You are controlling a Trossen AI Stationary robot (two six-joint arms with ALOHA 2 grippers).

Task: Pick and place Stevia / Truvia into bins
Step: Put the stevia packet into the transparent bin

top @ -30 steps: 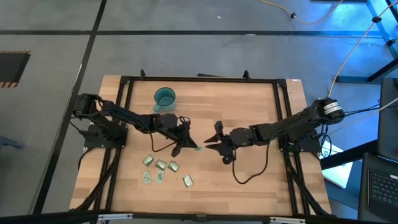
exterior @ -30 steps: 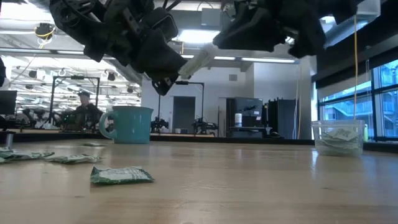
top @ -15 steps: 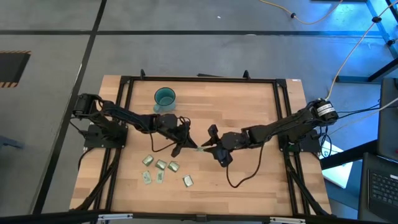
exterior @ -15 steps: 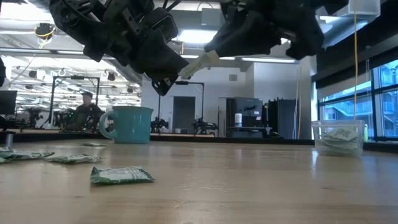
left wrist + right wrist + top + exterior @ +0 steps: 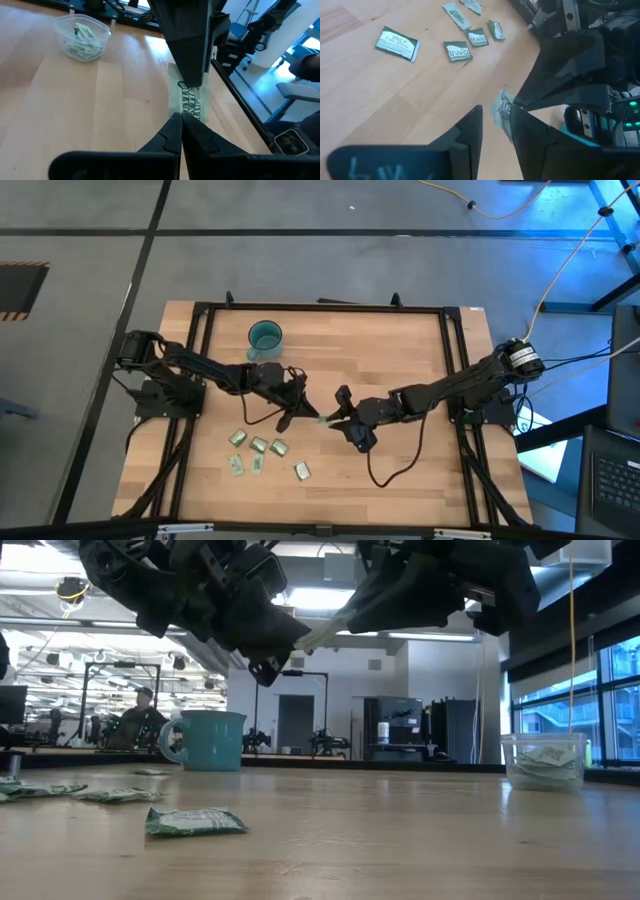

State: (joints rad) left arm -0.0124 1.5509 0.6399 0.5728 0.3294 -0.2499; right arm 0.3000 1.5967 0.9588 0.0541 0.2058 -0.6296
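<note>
Both grippers meet midair: left gripper [image 5: 312, 414] fingers clamp sachet [image 5: 192, 102]; right gripper [image 5: 336, 418] fingers apart.

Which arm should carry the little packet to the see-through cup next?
Probably the right. The right gripper has its open fingers around the free end of the sachet, which the left gripper pinches in mid-air. The clear cup stands towards the right arm's side.

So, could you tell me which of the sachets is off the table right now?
The pale green-and-white sachet pinched in the left gripper, held in mid-air with the right gripper closing around its other end; the others lie flat on the table.
</note>
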